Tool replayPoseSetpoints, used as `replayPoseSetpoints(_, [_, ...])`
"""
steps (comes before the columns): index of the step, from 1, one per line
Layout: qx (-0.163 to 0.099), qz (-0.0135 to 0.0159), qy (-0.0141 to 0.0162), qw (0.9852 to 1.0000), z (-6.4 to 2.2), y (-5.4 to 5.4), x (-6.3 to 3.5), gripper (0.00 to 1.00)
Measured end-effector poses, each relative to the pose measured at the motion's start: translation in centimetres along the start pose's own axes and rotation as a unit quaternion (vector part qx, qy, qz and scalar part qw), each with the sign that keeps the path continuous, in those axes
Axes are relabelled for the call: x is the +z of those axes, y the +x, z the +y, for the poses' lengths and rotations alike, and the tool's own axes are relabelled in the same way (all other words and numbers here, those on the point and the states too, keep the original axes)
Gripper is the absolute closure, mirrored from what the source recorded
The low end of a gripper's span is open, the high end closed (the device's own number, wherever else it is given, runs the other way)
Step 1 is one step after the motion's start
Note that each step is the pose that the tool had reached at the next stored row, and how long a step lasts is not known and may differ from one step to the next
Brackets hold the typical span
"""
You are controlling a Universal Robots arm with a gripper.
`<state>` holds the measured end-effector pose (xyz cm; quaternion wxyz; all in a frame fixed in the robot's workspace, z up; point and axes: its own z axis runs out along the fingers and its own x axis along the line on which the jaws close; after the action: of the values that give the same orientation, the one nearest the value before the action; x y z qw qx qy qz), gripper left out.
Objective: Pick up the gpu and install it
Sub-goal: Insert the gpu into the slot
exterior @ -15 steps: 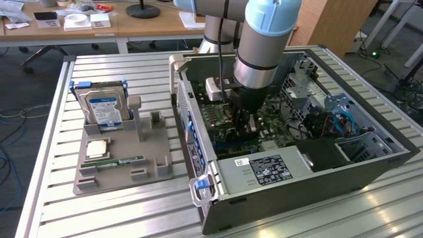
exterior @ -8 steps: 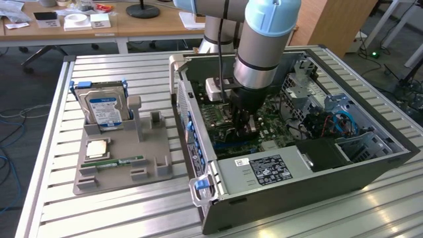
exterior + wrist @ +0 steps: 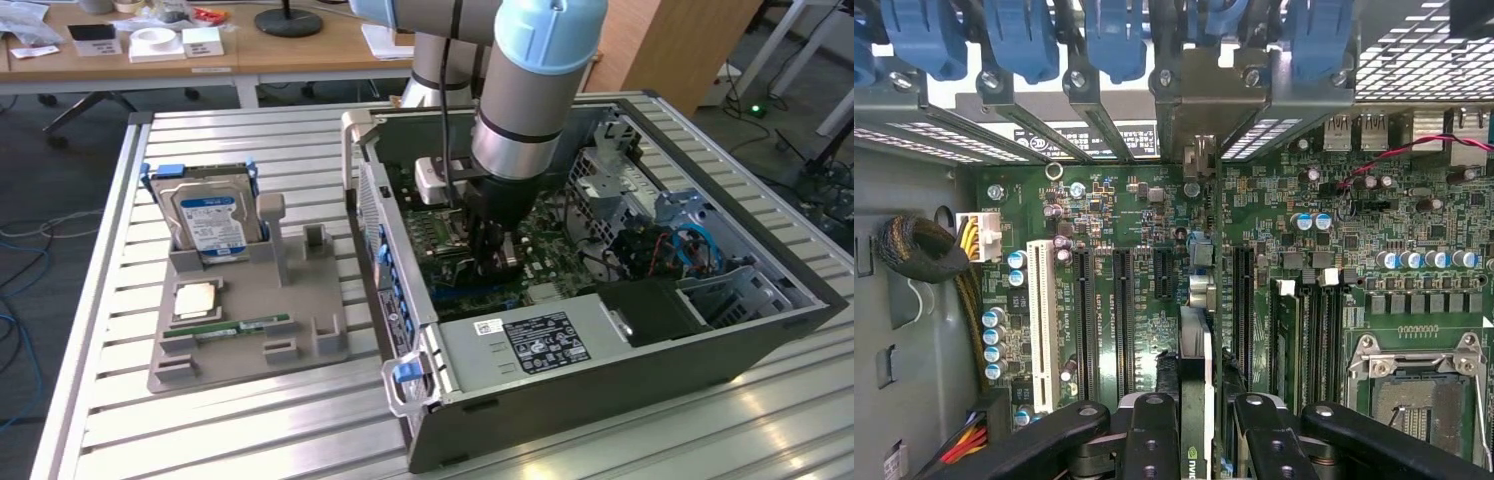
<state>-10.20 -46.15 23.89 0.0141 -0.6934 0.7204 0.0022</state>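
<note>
Inside the open computer case (image 3: pixel 747 330) we see our end effector (image 3: pixel 1196 425) closed on the gpu (image 3: pixel 1195 400). We hold the card on edge, just above the green motherboard (image 3: pixel 1154 230), between two black expansion slots (image 3: pixel 1124 310).

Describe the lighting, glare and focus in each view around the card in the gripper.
Exterior view: bright light glares off the slatted table in front, while the open computer case sits in shade, so the gripper reads dark. Wrist view: the motherboard is evenly lit and sharp; the fingers clamping the gpu edge-on look soft, and a white glare band crosses the blue latches.
</note>
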Motion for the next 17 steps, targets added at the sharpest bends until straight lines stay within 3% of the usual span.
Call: replayPoseSetpoints(17, [0.0, -0.0001, 0.0, 1.0, 0.12, 0.0, 0.2, 0.74])
